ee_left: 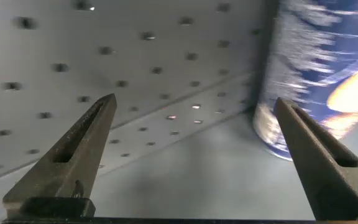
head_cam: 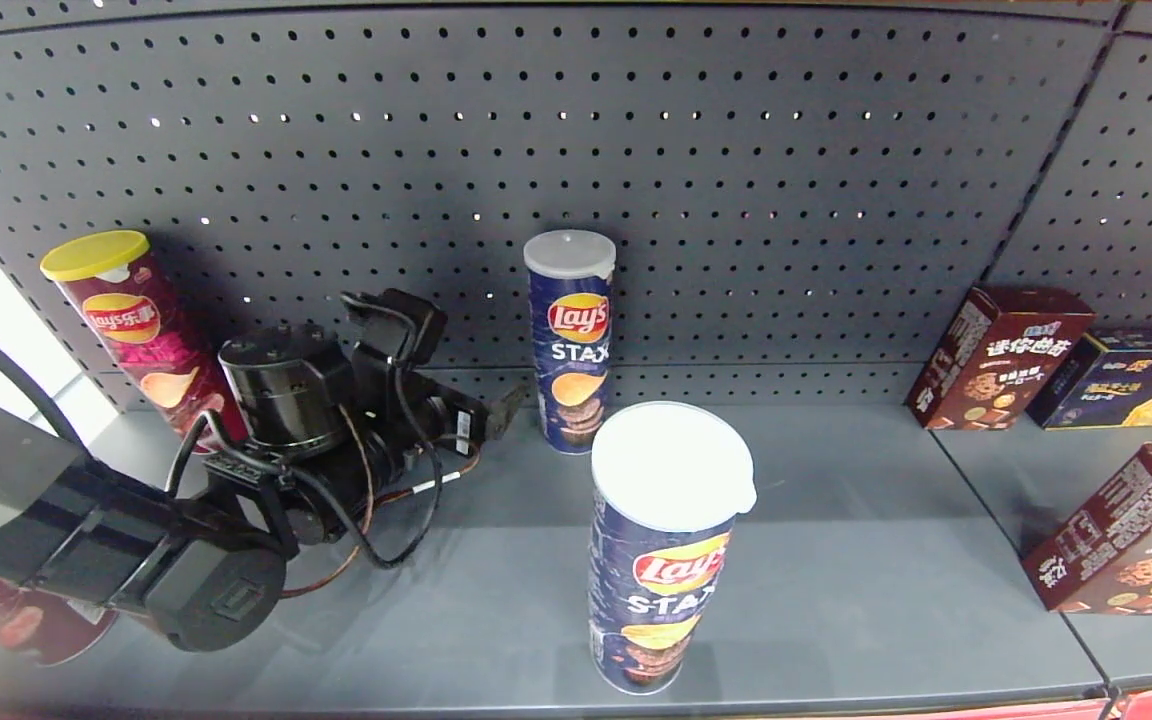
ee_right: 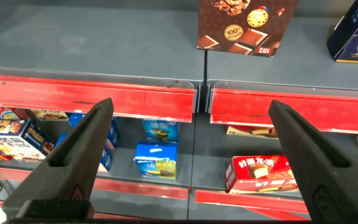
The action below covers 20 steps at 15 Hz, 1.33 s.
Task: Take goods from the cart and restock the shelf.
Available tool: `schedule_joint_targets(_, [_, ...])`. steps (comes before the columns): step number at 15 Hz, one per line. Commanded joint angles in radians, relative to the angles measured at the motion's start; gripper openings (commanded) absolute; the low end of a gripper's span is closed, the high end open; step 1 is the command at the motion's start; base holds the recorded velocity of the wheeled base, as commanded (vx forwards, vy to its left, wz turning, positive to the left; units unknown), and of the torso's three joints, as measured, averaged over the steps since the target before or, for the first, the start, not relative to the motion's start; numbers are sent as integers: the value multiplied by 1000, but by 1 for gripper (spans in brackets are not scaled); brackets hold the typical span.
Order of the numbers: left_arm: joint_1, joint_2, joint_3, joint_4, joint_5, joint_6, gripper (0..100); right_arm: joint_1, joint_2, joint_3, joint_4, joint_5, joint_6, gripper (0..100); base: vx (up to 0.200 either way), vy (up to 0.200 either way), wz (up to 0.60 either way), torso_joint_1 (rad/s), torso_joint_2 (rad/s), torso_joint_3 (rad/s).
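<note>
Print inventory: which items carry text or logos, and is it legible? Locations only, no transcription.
near blue can: logo and one word on the front, legible.
far blue can: same two, legible.
maroon can: logo, legible.
brown box: large characters legible, fine lines too small.
chocolate box: round number badge, legible.
blue pack on the lower shelf: too blurred.

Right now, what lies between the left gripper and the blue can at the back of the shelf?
Nothing. In the head view, only a short strip of bare shelf separates the left gripper from the blue can.
</note>
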Motion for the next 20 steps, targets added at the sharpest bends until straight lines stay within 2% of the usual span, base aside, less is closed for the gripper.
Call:
schedule_joint_targets(1, [3,-1,-7,1,9,0,100,0,2,0,0,1,0,100,0,0,0,0,0,0])
schedule_joint_targets(6, [-4,29,-42,12,21,2,100,0,2,0,0,1,0,100,0,0,0,0,0,0])
schedule_joint_targets(15, [-56,81,-79,12,26,0,100,0,2,0,0,1,0,100,0,0,0,0,0,0])
schedule_joint_targets(20, [-63,75,-68,12,44,0,100,0,2,0,0,1,0,100,0,0,0,0,0,0])
